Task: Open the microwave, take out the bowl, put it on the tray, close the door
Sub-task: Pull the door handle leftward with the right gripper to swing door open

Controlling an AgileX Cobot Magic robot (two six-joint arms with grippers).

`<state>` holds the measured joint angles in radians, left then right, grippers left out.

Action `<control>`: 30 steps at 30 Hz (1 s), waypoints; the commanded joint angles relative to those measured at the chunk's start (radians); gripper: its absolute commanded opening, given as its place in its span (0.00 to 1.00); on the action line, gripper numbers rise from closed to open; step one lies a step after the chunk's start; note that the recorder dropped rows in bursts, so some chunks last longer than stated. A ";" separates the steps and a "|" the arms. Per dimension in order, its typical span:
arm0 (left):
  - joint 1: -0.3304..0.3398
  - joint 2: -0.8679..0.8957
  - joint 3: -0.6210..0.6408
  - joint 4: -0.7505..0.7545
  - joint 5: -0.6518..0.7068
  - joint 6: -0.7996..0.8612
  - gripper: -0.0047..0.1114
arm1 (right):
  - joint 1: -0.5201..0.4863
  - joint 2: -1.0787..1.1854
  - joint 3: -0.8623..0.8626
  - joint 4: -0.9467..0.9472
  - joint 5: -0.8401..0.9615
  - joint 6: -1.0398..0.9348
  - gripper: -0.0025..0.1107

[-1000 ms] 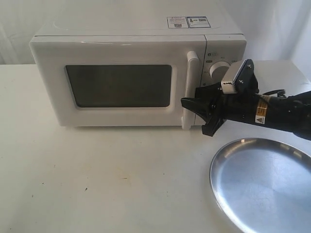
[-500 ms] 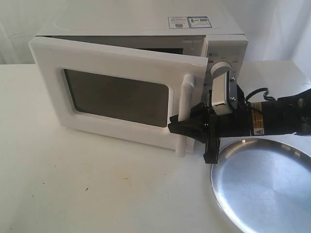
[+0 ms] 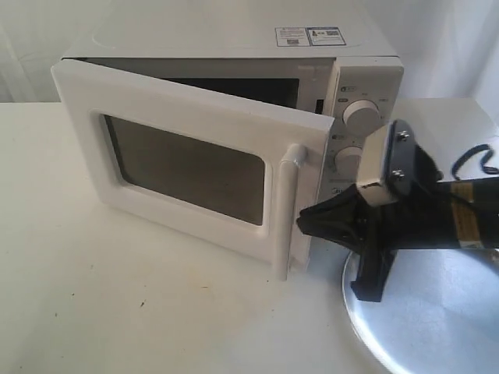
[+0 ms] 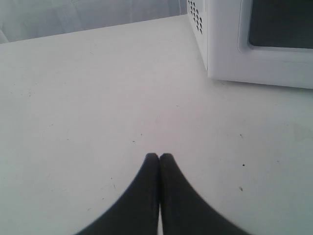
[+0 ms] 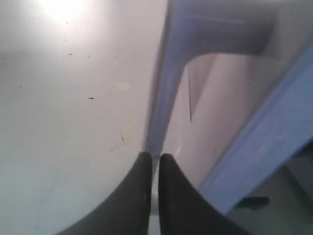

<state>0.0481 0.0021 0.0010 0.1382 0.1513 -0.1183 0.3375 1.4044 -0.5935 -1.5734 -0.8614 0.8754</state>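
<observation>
Microwave sits at the back edge of the bench, door swung partly out; its dark cavity hides any bowl from me, and the tray at the front right corner is cut off. Print on the top stickers is too small to read. My right gripper reaches in level, fingers pinched together on nothing, tips just beside the lower end of the handle; the left gripper hangs closed above the bench.

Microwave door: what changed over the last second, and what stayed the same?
The door swung from shut to partly open, drawn out by the right gripper at the handle. The gripper moved nearer the camera with it. The microwave and the tray stayed put.
</observation>
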 commanded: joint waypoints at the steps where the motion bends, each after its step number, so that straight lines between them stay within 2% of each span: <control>1: -0.001 -0.002 -0.001 -0.003 -0.001 -0.007 0.04 | -0.012 -0.149 0.037 -0.069 -0.013 0.150 0.11; 4: -0.001 -0.002 -0.001 -0.003 -0.001 -0.007 0.04 | -0.012 -0.241 0.037 -0.110 -0.021 0.284 0.28; 5: -0.001 -0.002 -0.001 -0.003 -0.001 -0.007 0.04 | -0.012 -0.271 0.037 -0.110 -0.010 0.316 0.30; 7: -0.001 -0.002 -0.001 -0.003 -0.001 -0.007 0.04 | -0.012 -0.315 0.037 -0.143 0.063 0.359 0.25; 10: -0.001 -0.002 -0.001 -0.003 -0.001 -0.007 0.04 | -0.012 -0.358 0.043 -0.163 0.284 0.492 0.06; 11: -0.001 -0.002 -0.001 -0.003 -0.001 -0.007 0.04 | -0.012 -0.362 0.045 -0.156 0.364 0.526 0.02; 14: -0.001 -0.002 -0.001 -0.003 -0.001 -0.007 0.04 | -0.010 -0.341 0.047 -0.090 0.527 0.502 0.02; 16: -0.001 -0.002 -0.001 -0.003 -0.001 -0.007 0.04 | -0.010 -0.305 0.043 0.083 0.543 0.343 0.02; 18: -0.001 -0.002 -0.001 -0.003 -0.001 -0.007 0.04 | -0.010 -0.267 0.039 0.287 0.490 0.110 0.02; 20: -0.001 -0.002 -0.001 -0.003 -0.001 -0.007 0.04 | -0.010 -0.203 0.036 0.490 0.318 -0.157 0.02; 22: -0.001 -0.002 -0.001 -0.003 -0.001 -0.007 0.04 | -0.010 -0.134 0.034 0.608 0.107 -0.305 0.02; 23: -0.001 -0.002 -0.001 -0.003 -0.001 -0.007 0.04 | -0.010 -0.108 0.032 0.632 0.039 -0.319 0.02; 27: -0.001 -0.002 -0.001 -0.003 -0.001 -0.007 0.04 | -0.010 -0.024 0.008 0.595 0.008 -0.322 0.02; 30: -0.001 -0.002 -0.001 -0.003 -0.001 -0.007 0.04 | -0.010 0.003 0.008 0.396 -0.045 -0.251 0.02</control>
<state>0.0481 0.0021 0.0010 0.1382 0.1513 -0.1183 0.3307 1.3880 -0.5827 -1.0293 -0.8435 0.5839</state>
